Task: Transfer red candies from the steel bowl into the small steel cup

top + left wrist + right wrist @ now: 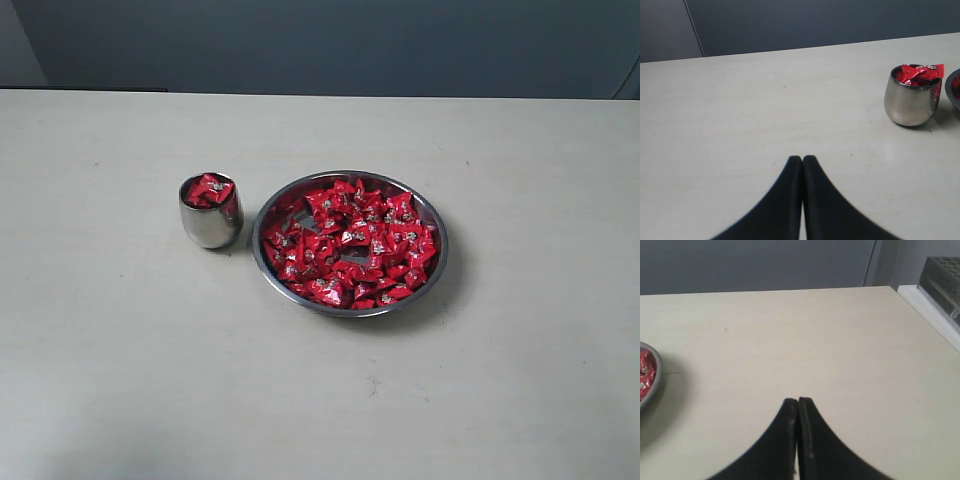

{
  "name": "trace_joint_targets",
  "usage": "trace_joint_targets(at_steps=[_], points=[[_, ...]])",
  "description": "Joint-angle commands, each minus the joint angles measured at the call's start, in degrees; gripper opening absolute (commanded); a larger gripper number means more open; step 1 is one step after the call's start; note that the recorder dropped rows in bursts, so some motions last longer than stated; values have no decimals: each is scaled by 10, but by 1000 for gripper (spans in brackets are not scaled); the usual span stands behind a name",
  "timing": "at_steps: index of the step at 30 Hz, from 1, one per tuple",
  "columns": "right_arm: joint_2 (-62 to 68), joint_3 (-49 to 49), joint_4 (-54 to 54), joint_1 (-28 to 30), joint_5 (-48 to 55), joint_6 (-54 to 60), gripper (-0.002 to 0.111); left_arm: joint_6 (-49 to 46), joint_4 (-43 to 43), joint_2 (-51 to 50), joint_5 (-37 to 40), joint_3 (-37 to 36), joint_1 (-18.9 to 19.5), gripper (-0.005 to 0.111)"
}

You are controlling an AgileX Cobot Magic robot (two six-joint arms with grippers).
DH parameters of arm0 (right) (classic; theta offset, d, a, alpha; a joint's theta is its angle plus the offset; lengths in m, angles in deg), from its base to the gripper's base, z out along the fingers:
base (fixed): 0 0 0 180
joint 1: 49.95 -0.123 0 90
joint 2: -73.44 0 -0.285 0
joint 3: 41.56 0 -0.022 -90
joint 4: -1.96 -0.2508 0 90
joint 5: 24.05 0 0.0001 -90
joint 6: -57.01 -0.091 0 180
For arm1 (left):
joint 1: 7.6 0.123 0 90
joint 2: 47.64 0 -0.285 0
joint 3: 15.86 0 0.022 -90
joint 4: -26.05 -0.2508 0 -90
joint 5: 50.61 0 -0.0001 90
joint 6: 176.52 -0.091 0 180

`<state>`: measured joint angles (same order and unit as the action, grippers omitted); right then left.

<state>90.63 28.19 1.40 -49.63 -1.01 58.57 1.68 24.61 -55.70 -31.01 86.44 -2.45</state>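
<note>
The steel bowl (435, 268) sits near the table's middle, filled with red candies (350, 245). Just to its left stands the small steel cup (210, 222), with a few red candies (209, 188) heaped to its rim. Neither arm shows in the exterior view. In the left wrist view my left gripper (802, 159) is shut with nothing in it, above bare table, well short of the cup (911, 102); the bowl's rim (951, 95) just shows past it. In the right wrist view my right gripper (797, 401) is shut and holds nothing, well off to the side of the bowl's edge (654, 377).
The pale table (120, 380) ends at a dark wall at the back. In the right wrist view the table's far corner (890, 288) shows, with a dark perforated rack (942, 277) beyond its side edge.
</note>
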Motion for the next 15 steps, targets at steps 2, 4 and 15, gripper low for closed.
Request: trace_joint_targets(at_steps=[2,4,15], points=[[-33,38,6,3,-29,0,0,1,-1,3,-3,5,-1,0],[-48,50,6,3,-30,0,0,1,-1,3,-3,5,-1,0],[-94,75,22,3,-46,-2,0,1,-1,3,-3,5,-1,0]])
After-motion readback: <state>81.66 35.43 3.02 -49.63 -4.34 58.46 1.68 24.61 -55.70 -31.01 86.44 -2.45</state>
